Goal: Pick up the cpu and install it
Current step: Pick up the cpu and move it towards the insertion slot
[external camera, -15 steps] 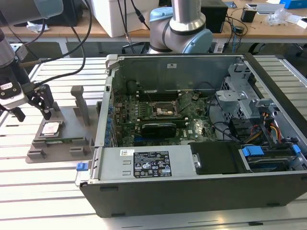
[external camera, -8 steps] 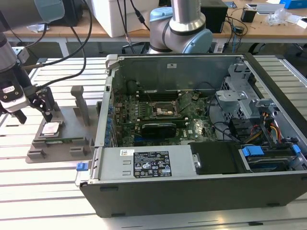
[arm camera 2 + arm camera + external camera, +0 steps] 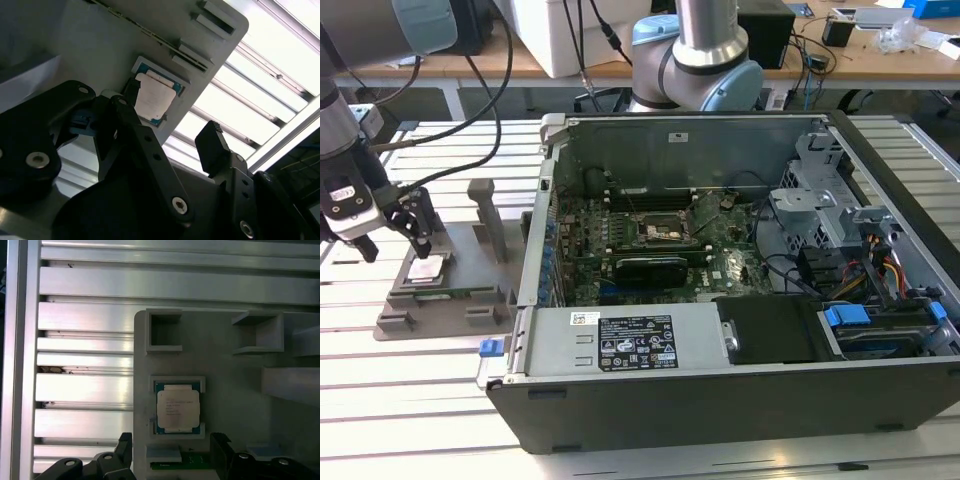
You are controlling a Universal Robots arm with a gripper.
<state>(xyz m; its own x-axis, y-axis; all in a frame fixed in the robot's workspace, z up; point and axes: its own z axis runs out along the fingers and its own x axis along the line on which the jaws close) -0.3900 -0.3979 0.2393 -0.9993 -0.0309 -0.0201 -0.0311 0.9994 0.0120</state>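
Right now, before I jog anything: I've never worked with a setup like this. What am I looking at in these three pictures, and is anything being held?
You are looking at one robot arm whose end effector has two black fingers. The exterior view is taken from off the arm. It shows a slatted metal table with an open computer case and, on the exterior view's left of the case, a grey tray. Both wrist views come from cameras riding on the arm, looking past the fingers at that tray. The cpu, a small silver square, lies in a pocket of the tray. The end effector hangs close over the tray near the cpu, with its fingers open and holding nothing.
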